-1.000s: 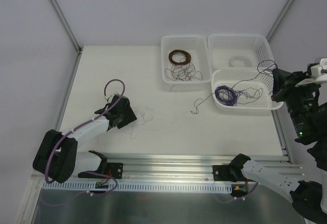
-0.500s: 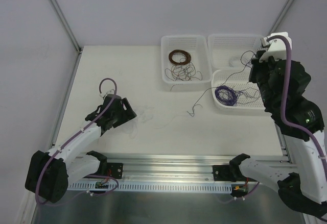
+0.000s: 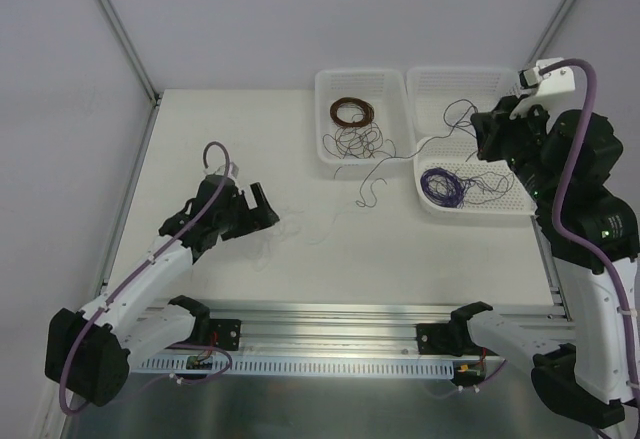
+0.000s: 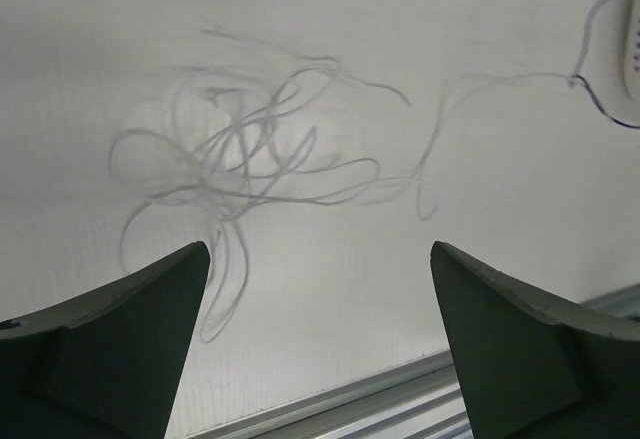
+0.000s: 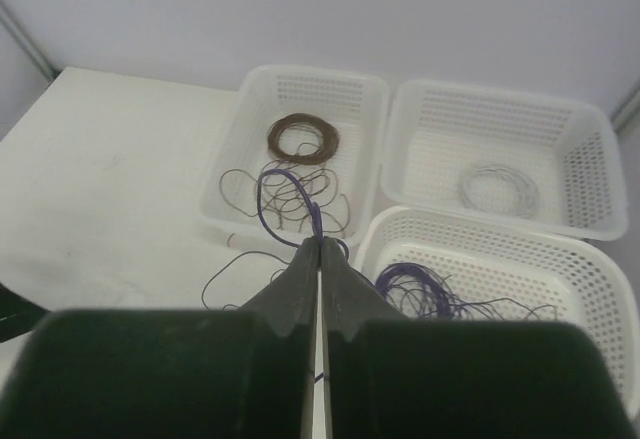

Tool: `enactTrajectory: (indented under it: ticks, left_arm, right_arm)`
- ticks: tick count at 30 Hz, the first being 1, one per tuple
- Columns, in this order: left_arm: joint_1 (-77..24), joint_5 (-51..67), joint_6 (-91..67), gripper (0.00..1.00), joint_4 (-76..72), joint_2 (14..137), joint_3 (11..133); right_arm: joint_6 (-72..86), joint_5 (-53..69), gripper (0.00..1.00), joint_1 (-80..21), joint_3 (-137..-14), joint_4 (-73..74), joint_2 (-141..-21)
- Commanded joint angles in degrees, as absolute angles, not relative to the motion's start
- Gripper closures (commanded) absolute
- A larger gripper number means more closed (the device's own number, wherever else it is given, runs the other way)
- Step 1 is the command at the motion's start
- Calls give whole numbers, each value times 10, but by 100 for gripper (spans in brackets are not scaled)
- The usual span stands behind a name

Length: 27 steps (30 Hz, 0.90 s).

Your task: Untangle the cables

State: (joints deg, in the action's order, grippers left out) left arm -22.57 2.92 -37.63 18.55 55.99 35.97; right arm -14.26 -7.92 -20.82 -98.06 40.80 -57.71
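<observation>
My right gripper (image 3: 479,131) hovers over the baskets, shut on a thin purple cable (image 5: 283,181) that loops just past its fingertips (image 5: 320,243). The cable's free end (image 3: 366,192) trails onto the table. More purple cable lies heaped in the near right basket (image 3: 441,186). Loose dark strands (image 3: 361,142) sit in the left basket below a brown coil (image 3: 352,111). My left gripper (image 3: 267,205) is open and holds nothing, low over the table. In front of it lies a pale, thin wire tangle (image 4: 240,155).
Three white baskets stand at the back right: the left one (image 3: 325,94), the far right one (image 3: 425,84) holding a pale coil (image 3: 466,119), and the near right one (image 3: 500,206). An aluminium rail (image 3: 330,314) runs along the table's near edge.
My left gripper has opened wide and risen above the pale tangle. My right arm has swung in from the right over the baskets, dragging the purple cable's tail toward them.
</observation>
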Motion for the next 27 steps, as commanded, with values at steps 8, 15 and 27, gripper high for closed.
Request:
enactTrajectory:
  ticks: [8,15,27]
  left_arm:
    - [-385,59,-128,7,135,634,482]
    - [-430,14,-90,15,134,750,544]
    - [-450,-163,-449,31,162,847,562]
  right_arm:
    - [-86,75,99,-206,-902,387,-558]
    - [-82,96,99,-205,-882,388,-542]
    - [-51,97,99,-205,-811,365,-497]
